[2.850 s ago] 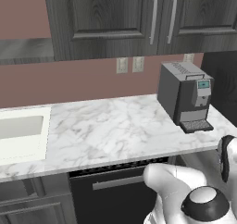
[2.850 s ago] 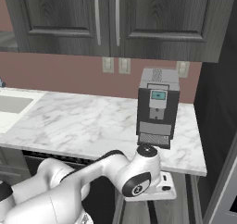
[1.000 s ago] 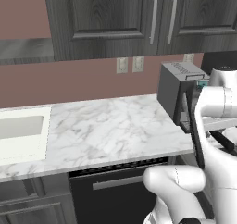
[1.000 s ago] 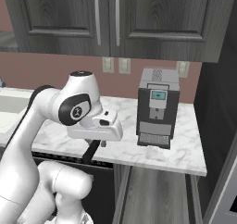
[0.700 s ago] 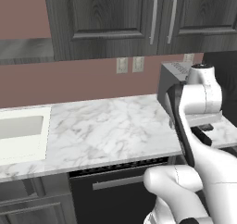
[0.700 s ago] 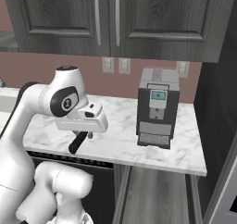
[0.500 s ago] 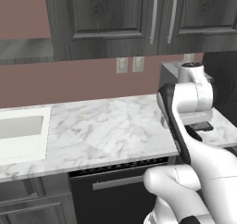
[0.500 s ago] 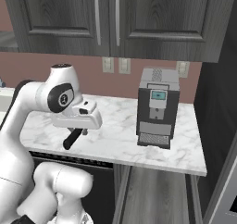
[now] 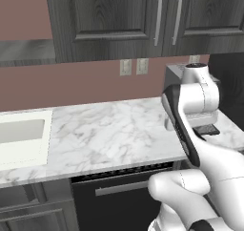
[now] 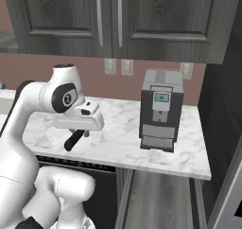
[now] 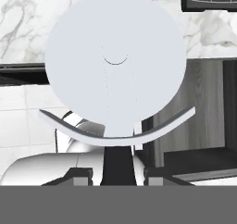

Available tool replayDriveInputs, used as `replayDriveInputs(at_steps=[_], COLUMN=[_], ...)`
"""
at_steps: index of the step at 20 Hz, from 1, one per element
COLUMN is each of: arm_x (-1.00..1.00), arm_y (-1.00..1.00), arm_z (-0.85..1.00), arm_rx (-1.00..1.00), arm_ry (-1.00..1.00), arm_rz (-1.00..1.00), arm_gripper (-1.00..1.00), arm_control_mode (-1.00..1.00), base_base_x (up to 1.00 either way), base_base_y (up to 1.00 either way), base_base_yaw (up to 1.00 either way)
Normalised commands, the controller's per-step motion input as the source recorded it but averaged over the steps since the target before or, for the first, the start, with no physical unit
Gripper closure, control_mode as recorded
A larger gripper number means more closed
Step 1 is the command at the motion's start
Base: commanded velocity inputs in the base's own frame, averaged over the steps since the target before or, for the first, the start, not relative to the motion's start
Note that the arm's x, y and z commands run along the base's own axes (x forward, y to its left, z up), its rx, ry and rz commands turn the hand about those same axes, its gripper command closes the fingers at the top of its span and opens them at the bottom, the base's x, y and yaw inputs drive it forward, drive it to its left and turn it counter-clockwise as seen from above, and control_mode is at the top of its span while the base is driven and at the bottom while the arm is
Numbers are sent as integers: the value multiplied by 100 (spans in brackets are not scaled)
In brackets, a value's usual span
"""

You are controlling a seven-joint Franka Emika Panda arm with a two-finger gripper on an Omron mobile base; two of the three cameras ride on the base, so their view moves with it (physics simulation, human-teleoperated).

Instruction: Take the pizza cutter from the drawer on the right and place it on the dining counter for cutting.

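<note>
Above the marble tabletop [image 10: 118, 147], left of the coffee machine [image 10: 159, 110], the pincer [image 11: 115, 172] is clamped on the pizza cutter's [image 11: 115, 65] thin dark handle. Its wheel is a plain round pale silver disc with a curved guard beneath; no writing is legible anywhere.

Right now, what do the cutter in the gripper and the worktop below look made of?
Pizza cutter: wheel looks like pale matte metal, smooth and grey-white; its handle is dark, possibly plastic. Worktop: white stone with grey veins, apparently polished marble. The render leaves both open.
</note>
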Motion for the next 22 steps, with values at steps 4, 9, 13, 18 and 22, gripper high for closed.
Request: replayDriveInputs(at_steps=[4,9,13,18,22], arm_x=[0,0,0,0,0], arm_y=[-15,-4,0,0,0], arm_z=[0,0,0,0,0], arm_rx=[4,2,0,0,0], arm_ry=[0,0,1,0,0], arm_rz=[0,0,0,0,0], arm_gripper=[100,100,100,100,100], arm_control_mode=[-100,-100,-100,-100,-100], base_base_x=[0,0,0,0,0], base_base_y=[0,0,0,0,0], base_base_yaw=[0,0,0,0,0])
